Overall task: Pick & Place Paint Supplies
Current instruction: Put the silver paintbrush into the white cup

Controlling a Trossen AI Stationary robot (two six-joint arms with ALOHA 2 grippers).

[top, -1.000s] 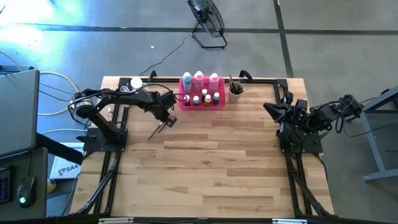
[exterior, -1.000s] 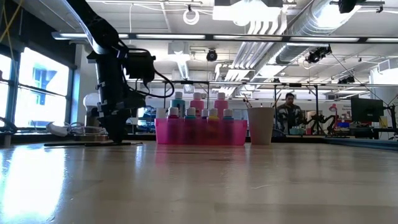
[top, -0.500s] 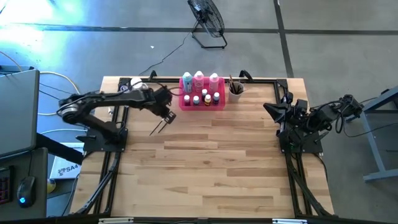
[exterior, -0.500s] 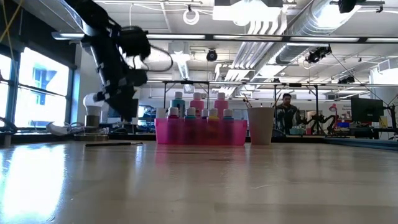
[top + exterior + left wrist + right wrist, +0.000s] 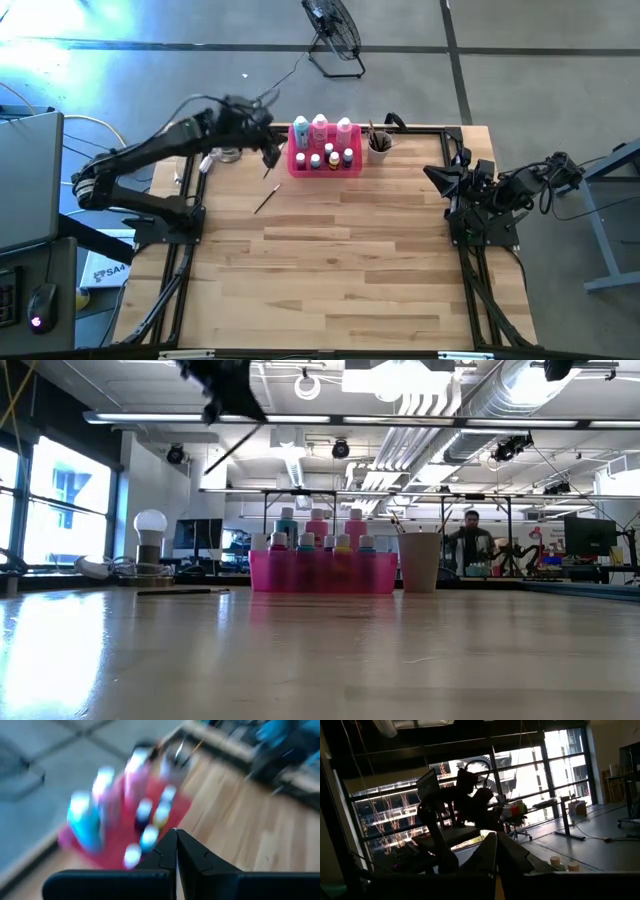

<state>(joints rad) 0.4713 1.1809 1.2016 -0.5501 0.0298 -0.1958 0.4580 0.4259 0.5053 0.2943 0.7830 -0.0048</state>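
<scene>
The left gripper [image 5: 270, 152], fingers together on a paintbrush [image 5: 265, 199], hung at the tray's [image 5: 325, 171] nine o'clock. The thin brush could slip or miss the cup [image 5: 379, 148], since it dangled loosely.

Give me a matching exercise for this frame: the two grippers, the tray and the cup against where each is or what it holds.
Things:
1. left gripper
2. right gripper
3. pink tray
4. beige cup

States:
A. stands just right of the tray, brush handles sticking out of it
B. shut, parked at the table's right side
C. holds the bottles at the table's far edge
D. raised high above the table, shut on a thin paintbrush

Pairs: 1-D, 2-B, 3-C, 4-A
</scene>
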